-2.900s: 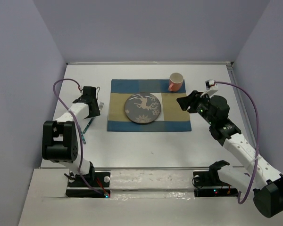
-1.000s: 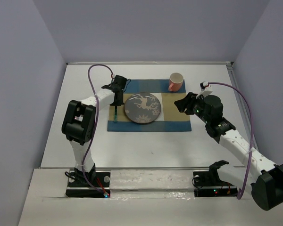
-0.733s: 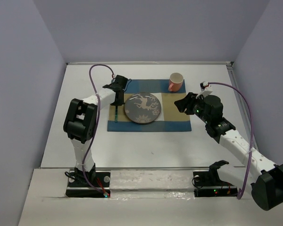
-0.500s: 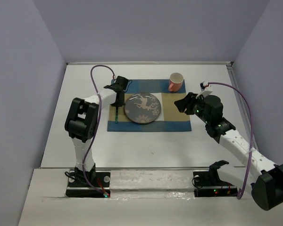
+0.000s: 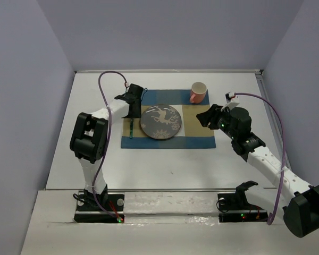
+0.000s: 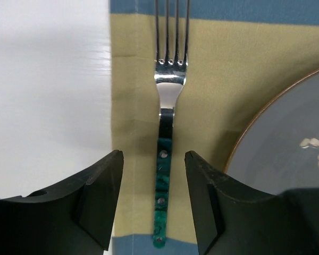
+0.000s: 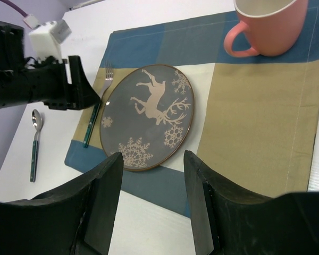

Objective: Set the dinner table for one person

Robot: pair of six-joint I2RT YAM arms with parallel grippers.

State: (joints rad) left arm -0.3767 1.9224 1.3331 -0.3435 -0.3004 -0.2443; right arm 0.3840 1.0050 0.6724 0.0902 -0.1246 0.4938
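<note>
On the white dinner table point(image 5: 165, 159) lies a blue, tan and white checked placemat point(image 5: 196, 139). On it are a dark plate point(image 5: 160, 121) with a deer pattern and a pink mug point(image 5: 198, 93) at its far right corner. A fork point(image 6: 170, 90) with a teal handle lies flat on the placemat just left of the plate, tines pointing away. My left gripper point(image 6: 153, 159) is open and straddles the fork's handle without touching it. My right gripper point(image 7: 152, 159) is open and empty, hovering over the placemat right of the plate.
A spoon point(image 7: 34, 143) with a teal handle lies on the bare table left of the placemat. A thin metal rail point(image 5: 263, 101) runs along the table's right edge. Lilac walls close in the table on three sides.
My left gripper carried the fork from the bare table at the left onto the placemat beside the plate. The fork now lies free between its open jaws. The right arm lowered slightly.
</note>
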